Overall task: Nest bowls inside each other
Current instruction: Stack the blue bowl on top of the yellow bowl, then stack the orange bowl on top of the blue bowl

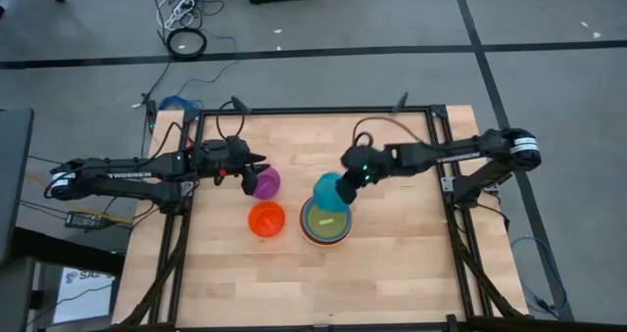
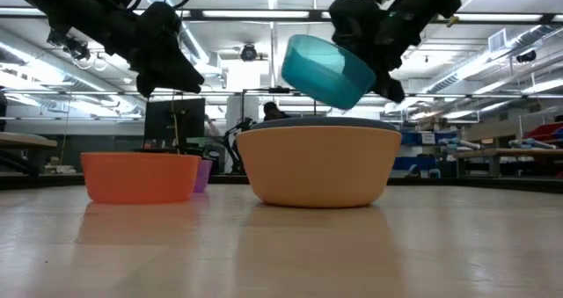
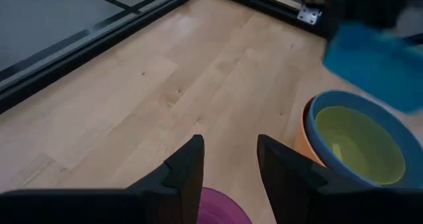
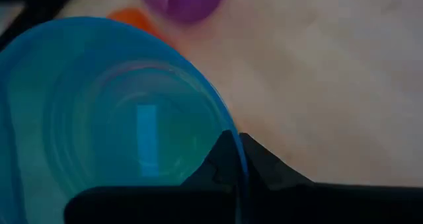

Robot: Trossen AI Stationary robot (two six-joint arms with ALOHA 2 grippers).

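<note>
Far left, over the pale wooden table (image 1: 392, 273): left gripper (image 1: 257, 167), fingers spread and empty, poised well above the small purple plastic bowl (image 1: 265, 182), likely staged for the next pickup. Just in front of the purple bowl, apart from it by a narrow gap: small red-orange plastic bowl (image 1: 266, 218), upright on the wood, untouched. Open tabletop on the near side of both small bowls, so room there for an approach from above or from the front edge.

Centre: stack already begun, with the large orange plastic bowl (image 2: 318, 166) outermost, blue plastic bowl (image 3: 390, 128) seated inside it and yellow plastic bowl (image 3: 357, 145) inside the blue. Stack standing clear of the red-orange bowl, near but not touching.

Above the stack's rear edge: round teal plastic bowl (image 2: 327, 70), lifted off the table and tilted, mouth tipped toward the camera side, not yet inside the yellow bowl. Tilt apparently from the one-sided pinch on its wall.

Right: right gripper (image 4: 239, 159) clenched on the teal bowl's rim, arm reaching in from the table's right edge. Wide bare wood right of the stack; black frame rail (image 1: 446, 146) well away from the bowls.
</note>
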